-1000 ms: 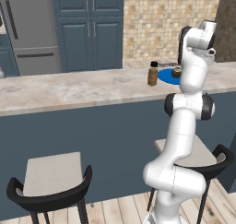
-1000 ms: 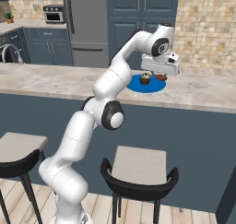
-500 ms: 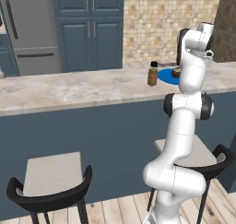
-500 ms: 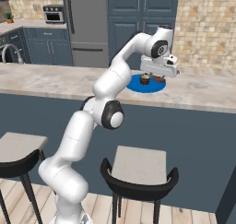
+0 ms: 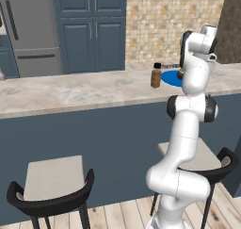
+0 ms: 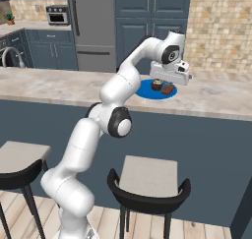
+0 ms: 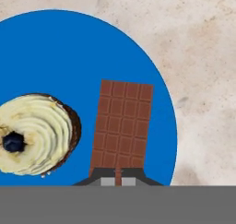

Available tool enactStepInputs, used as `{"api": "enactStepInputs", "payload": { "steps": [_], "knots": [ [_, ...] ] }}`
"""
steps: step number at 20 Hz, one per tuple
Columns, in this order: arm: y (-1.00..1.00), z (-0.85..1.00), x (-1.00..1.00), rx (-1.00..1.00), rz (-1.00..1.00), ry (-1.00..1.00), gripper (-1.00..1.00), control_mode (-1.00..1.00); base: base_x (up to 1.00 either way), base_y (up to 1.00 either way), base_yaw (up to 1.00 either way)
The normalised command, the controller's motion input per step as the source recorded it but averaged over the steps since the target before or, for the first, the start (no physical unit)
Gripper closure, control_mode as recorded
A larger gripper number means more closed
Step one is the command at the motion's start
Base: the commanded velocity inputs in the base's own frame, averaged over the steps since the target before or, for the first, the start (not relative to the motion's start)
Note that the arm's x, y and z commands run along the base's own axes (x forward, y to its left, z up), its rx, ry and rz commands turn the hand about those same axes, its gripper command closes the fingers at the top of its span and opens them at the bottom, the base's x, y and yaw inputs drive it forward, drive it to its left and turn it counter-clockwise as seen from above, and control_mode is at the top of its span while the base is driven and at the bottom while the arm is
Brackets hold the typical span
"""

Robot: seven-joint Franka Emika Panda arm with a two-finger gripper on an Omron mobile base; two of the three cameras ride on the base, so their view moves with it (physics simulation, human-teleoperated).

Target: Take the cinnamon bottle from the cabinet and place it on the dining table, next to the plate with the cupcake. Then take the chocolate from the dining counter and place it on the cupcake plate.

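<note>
Chocolate lies flat on the blue plate, close beside the cupcake but apart from it, its near end at the tips of the jaws. The jaws are drawn narrow, almost together, over that end of the bar. Across the beige dining table, the cinnamon bottle stands upright just beside the plate, the white arm reaching over it.

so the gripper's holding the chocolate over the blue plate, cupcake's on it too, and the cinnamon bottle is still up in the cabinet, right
Not quite: the cinnamon bottle stands on the dining table beside the plate, as the left base view shows. The gripper isn't holding the chocolate either: the bar lies flat on the plate, with the cupcake beside it.
</note>
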Motion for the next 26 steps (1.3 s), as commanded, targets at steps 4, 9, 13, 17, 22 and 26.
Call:
{"api": "enactStepInputs", "payload": {
  "steps": [4,9,13,17,22,26],
  "knots": [
    [0.06,-0.02,0.00,0.00,0.00,0.00,1.00,-1.00,0.00,0.00,0.00],
    [0.10,0.00,-0.05,0.00,0.00,-0.02,1.00,-1.00,0.00,0.00,0.00],
    [0.08,0.03,-0.04,0.00,0.00,-0.04,1.00,-1.00,0.00,0.00,0.00],
    [0.01,0.21,-0.07,-0.03,0.00,-0.08,-1.00,-1.00,0.00,0.00,0.00],
    [-0.02,0.27,-0.37,-0.08,0.00,-0.07,-1.00,-1.00,0.00,0.00,0.00],
    [0.00,0.24,-0.63,-0.08,-0.04,-0.04,-1.00,-1.00,0.00,0.00,0.00]
  ]
}}
